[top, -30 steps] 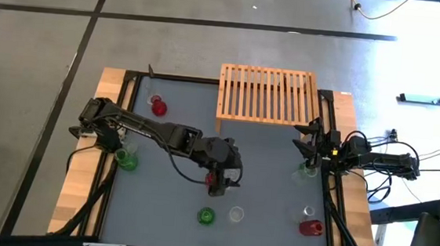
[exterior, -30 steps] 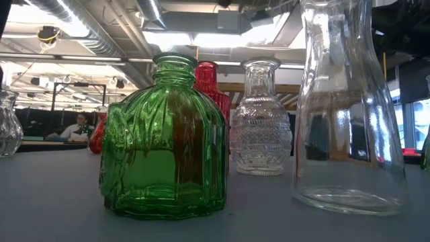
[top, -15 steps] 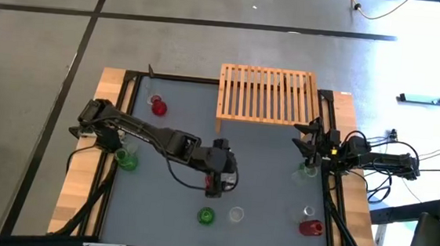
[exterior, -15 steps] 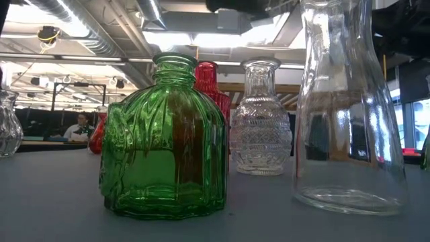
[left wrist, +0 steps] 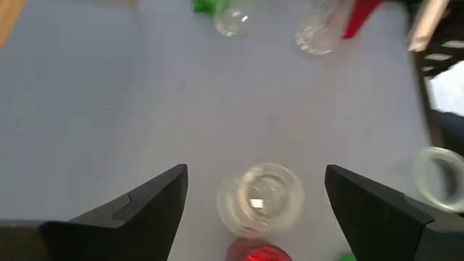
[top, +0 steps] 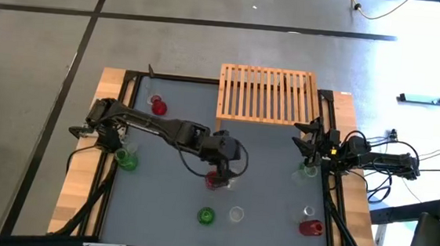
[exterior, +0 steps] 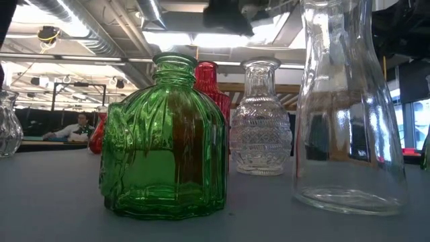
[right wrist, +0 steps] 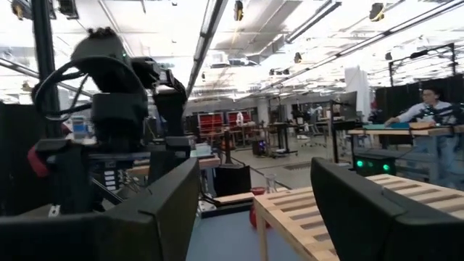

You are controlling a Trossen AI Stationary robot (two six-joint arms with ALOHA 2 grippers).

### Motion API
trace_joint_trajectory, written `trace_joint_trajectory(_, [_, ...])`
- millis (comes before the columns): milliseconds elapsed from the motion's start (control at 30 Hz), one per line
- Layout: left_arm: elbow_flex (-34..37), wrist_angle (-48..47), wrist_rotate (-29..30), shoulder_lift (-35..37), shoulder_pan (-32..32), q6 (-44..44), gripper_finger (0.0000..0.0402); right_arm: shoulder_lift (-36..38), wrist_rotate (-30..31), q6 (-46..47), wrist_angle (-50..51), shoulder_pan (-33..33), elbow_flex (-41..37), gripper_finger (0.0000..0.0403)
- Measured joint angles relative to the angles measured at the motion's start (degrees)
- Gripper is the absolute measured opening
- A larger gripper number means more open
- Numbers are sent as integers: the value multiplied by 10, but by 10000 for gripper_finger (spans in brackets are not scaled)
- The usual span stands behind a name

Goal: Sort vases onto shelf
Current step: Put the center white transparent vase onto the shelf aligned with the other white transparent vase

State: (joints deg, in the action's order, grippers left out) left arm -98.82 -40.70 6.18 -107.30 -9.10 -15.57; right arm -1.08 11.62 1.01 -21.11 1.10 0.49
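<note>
My left gripper (top: 222, 173) hangs open, slanting down, over the table's middle. A patterned clear vase (left wrist: 261, 199) shows between its fingers, untouched, with a red vase (top: 215, 181) right beside it. Both stand upright on their bases. In the low view the gripper (exterior: 228, 13) is the dark shape above the red vase (exterior: 208, 81) and clear vase (exterior: 261, 121). The slatted wooden shelf (top: 268, 95) stands at the far edge. My right gripper (top: 313, 142) waits open at the table's right edge, with nothing between its fingers (right wrist: 163, 210).
A green vase (top: 206, 215) and a tall clear vase (top: 236, 214) stand near the front edge. A red vase (top: 310, 227) and a clear one (top: 307, 212) are at the front right. Another green vase (top: 127, 159) and red vase (top: 158, 106) stand at the left.
My left gripper has tipped further downward and sunk toward the red and clear vases, coming into the low view from above. In the high view it has drawn back off the red vase, which now shows. It has stayed open. The vases have not moved.
</note>
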Motion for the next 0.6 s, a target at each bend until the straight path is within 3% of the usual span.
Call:
trace_joint_trajectory(267, [-57, -68, -31, -79, -1, 9, 319, 0, 7, -9, 5, 0, 0, 250])
trace_joint_trajectory(600, [-41, -73, -13, -84, -11, 11, 319, 0, 7, -9, 3, 0, 0, 250])
